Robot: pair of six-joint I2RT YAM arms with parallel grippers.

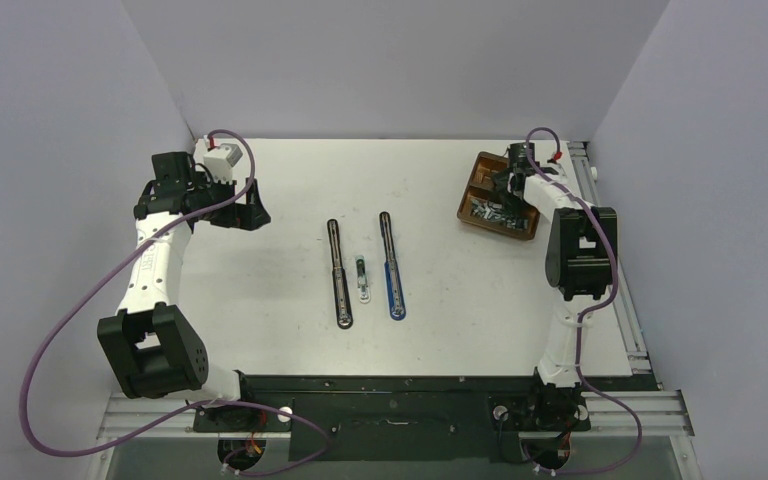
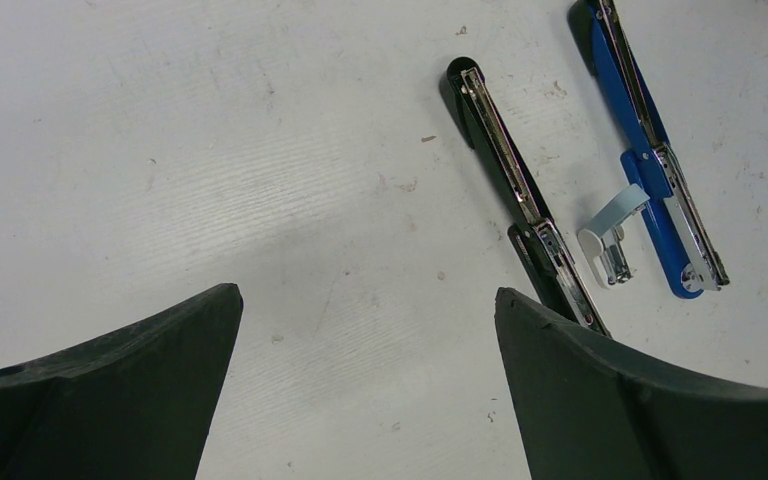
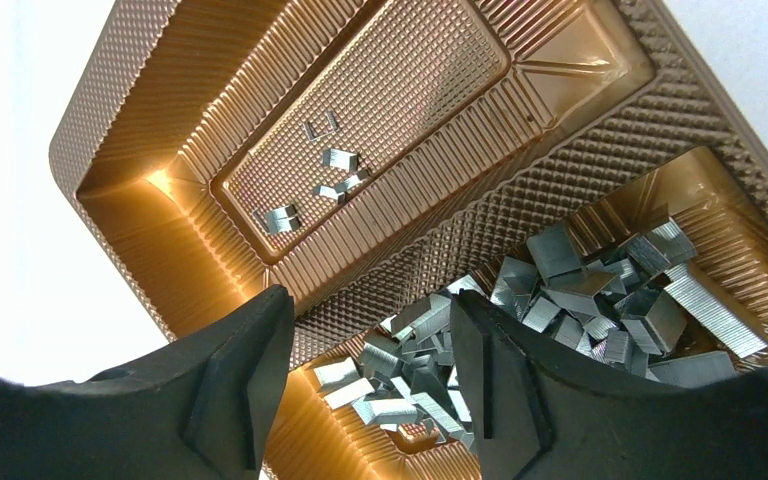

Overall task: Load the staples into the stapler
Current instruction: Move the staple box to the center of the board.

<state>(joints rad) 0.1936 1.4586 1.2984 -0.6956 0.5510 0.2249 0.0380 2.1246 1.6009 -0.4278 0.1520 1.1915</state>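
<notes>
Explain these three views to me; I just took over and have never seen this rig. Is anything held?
Two robot arms stand at the near edge of a white table. The wide picture looks down from above; the other two come from a camera on each wrist. On it lie a black stapler and a blue stapler, both swung open, with a small white tool between them. The left gripper hovers wide open above the table. The right gripper, also open, hangs over a brown tray: one compartment has a heap of staples, the other only a few. Nothing is held.
</notes>
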